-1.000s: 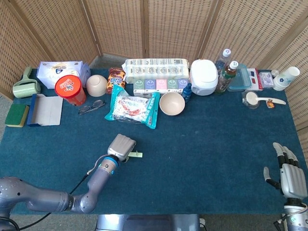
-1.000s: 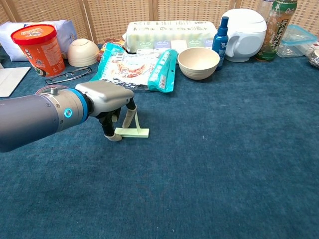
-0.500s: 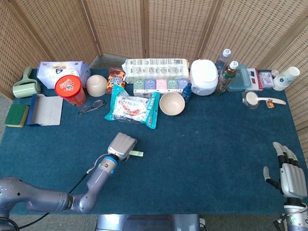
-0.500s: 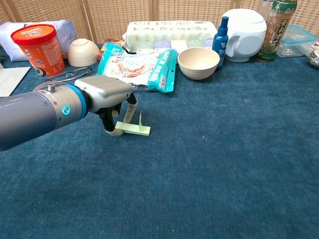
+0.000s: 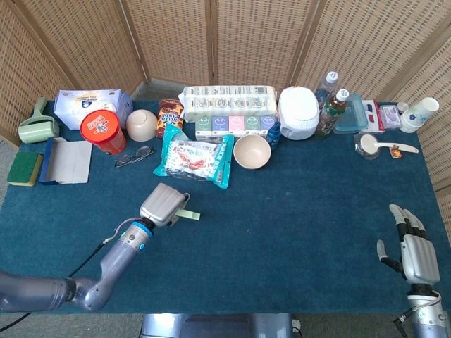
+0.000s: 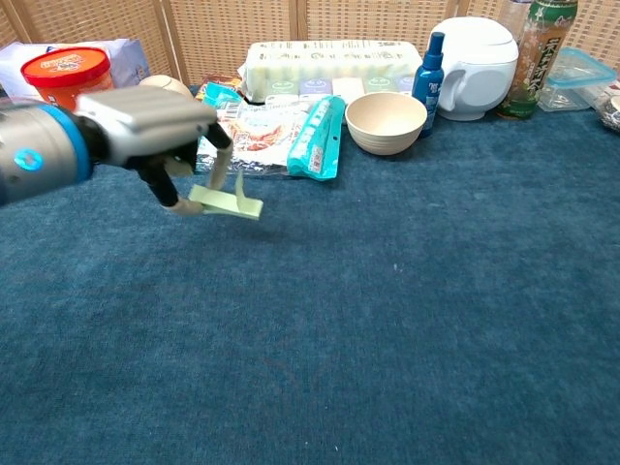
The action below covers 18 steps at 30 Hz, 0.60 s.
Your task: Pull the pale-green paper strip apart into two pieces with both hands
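Note:
The pale-green paper strip (image 6: 226,201) hangs above the blue table (image 6: 407,320), pinched in my left hand (image 6: 160,136). In the head view the strip (image 5: 189,215) pokes out to the right of that hand (image 5: 163,205). Its left end is hidden under the fingers. My right hand (image 5: 413,255) hovers at the table's right front edge in the head view, fingers spread and holding nothing. It does not show in the chest view.
A snack bag (image 6: 266,131) and a beige bowl (image 6: 386,120) lie just behind the strip. A red tub (image 6: 66,70), glasses (image 5: 134,156), a tissue pack (image 6: 325,60), a white cooker (image 6: 475,53) and bottles (image 6: 535,56) line the back.
My left hand has lifted the strip off the table and carried it up and to the left. My right hand has shifted slightly.

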Tool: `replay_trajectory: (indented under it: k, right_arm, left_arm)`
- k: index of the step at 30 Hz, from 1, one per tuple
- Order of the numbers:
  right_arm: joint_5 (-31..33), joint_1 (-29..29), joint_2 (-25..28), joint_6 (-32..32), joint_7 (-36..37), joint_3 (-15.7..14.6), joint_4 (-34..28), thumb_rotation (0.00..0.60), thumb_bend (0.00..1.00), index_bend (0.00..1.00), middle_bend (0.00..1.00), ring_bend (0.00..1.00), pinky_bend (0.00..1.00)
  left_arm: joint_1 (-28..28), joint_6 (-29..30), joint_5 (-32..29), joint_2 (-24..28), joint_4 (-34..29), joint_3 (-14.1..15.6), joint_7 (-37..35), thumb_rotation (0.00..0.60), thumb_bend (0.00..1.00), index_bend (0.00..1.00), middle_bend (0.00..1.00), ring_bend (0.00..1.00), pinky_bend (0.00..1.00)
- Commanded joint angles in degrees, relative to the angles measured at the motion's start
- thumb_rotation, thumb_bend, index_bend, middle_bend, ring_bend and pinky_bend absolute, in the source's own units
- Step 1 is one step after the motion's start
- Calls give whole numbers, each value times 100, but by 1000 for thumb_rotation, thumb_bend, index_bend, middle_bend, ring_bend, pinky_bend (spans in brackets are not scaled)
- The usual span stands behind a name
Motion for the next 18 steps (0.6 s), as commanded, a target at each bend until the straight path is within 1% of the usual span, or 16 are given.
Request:
replay_trajectory:
  k: [1,5,8,14,18]
  right_arm:
    - [-48,53,-13,-40,7,3,-22,600,489,0,126,11,83]
    - [-169,148,-28,-81,-4,0,-104,600,489,0,126,12,84]
    - [-249,229,-20,-142,65,-1,-172,600,489,0,126,12,84]
    - [-431,421,-3,-305,226,-13,-292,600,489,0,134,20,84]
    - [-571,562,-13,-395,359,-21,-393,600,489,0,136,30,95]
  left_arm:
    - [309,-42,702,643,-246,190,-743,600,350,738,1000,1000,1000]
    - [567,-44,1249,1166,-400,359,-1394,600,350,738,1000,1000,1000]
    - [748,-20,1548,1504,-519,434,-1882,600,350,738,1000,1000,1000]
    - [995,24,2092,2090,-743,564,-2530,600,351,738,1000,1000,1000]
    - [1068,-138,2488,2485,-874,667,-3068,600,351,738,1000,1000,1000]
